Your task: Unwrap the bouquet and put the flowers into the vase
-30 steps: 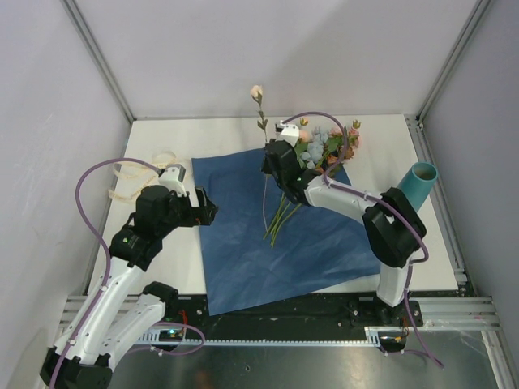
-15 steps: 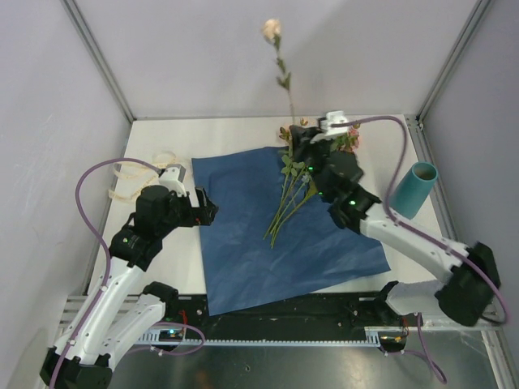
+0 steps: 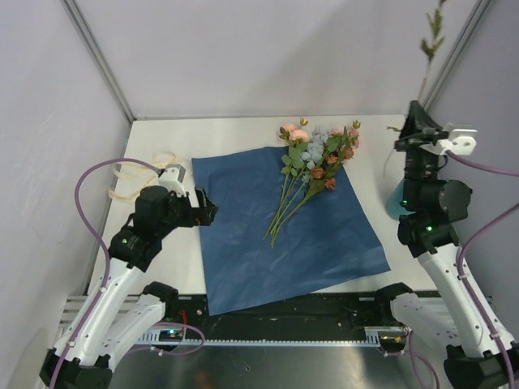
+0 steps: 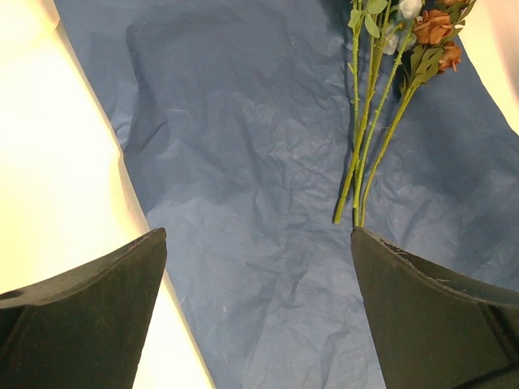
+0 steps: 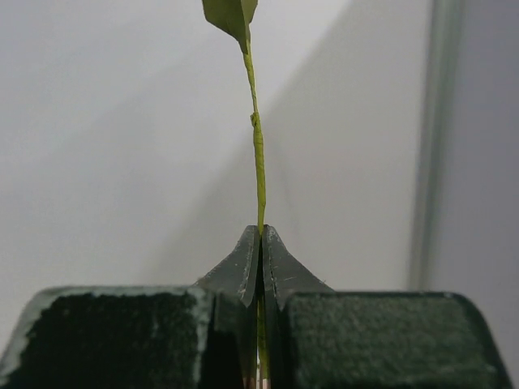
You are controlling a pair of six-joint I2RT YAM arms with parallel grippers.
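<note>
Swung from the middle of the paper out to the right edge, your right arm (image 3: pixel 442 203) now stands over the vase, and the single stem has gone with it. On the surface (image 3: pixel 219 134) the paper (image 3: pixel 268 243) lies spread flat, unchanged. The rest of the flowers (image 3: pixel 312 158) rest loose across its far corner, where they lay before.

The vase (image 3: pixel 395 203) sits near the right edge, mostly hidden behind the arm, so you cannot judge its mouth from above. That is the risk: lower blind and the stem's end may catch the rim or tip the tall, narrow tube over.

Your left tool (image 3: pixel 203 209) hangs wide open and empty above the paper's left side, as it did a second ago. Your right tool (image 5: pixel 260 243) is pinched shut on the stem (image 5: pixel 257 154), which rises thin and upright past the top of the overhead view. So slight a grip may let it twist or slip.
</note>
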